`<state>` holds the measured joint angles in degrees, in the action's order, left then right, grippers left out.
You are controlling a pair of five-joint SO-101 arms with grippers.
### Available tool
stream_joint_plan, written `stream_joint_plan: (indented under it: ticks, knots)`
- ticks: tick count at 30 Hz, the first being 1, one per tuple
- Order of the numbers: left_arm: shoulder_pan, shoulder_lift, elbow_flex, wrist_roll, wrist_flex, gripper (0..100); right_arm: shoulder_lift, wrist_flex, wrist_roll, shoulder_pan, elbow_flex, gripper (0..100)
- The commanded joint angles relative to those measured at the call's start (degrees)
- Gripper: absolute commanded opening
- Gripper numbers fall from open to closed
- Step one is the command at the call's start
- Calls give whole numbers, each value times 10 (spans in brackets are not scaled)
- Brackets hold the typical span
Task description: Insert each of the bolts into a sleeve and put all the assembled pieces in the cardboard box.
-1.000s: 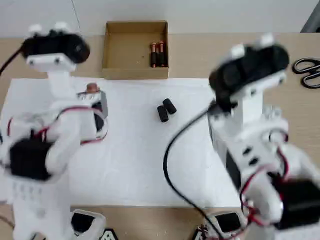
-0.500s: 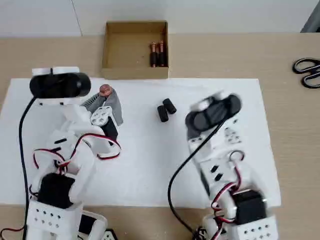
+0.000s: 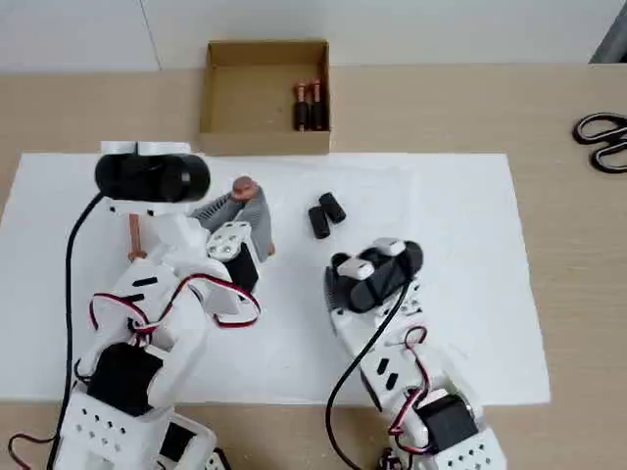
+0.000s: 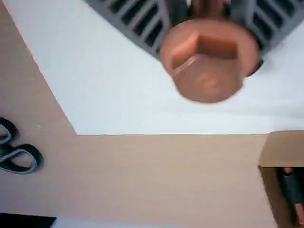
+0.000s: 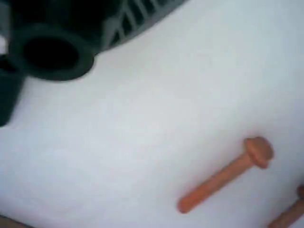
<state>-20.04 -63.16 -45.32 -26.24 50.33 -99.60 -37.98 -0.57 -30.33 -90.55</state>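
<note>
My left gripper (image 3: 245, 199) is shut on a copper bolt (image 3: 244, 185), held upright above the white sheet; its hex head (image 4: 206, 61) sits between the grey fingers (image 4: 133, 19). In the right wrist view my right gripper (image 5: 50, 45) is shut on a black sleeve (image 5: 47, 53), open end showing. The right arm (image 3: 377, 269) stands just right of the left gripper. Two loose sleeves (image 3: 325, 214) lie on the sheet between the arms and the cardboard box (image 3: 227, 98). Two assembled pieces (image 3: 309, 106) lie inside the box. A loose bolt (image 5: 223, 175) lies flat on the sheet.
The white sheet (image 3: 470, 225) covers the middle of the wooden table. Scissors (image 3: 602, 139) lie at the far right edge. Another copper bolt (image 3: 133, 237) lies on the sheet beside the left arm's body. A second bolt tip (image 5: 289, 213) shows beside the loose one.
The left gripper has carried its bolt to the right, toward the middle of the sheet. The right arm has swung left and lower, ending close to the left gripper.
</note>
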Motion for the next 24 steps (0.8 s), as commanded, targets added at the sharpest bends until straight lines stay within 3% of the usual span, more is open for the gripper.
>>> stream_joint_plan:
  ticks: [1, 7, 24]
  knots:
    - [-26, -15, -18, -2, -37, 6, -12, 16, -10, -27, 4, 4]
    - [-55, -19, -93, -2, -125, 6, -12, 16, -11, -56, 4, 4]
    - [-91, -19, -121, -2, -128, 6, -12, 20, -11, -71, 4, 4]
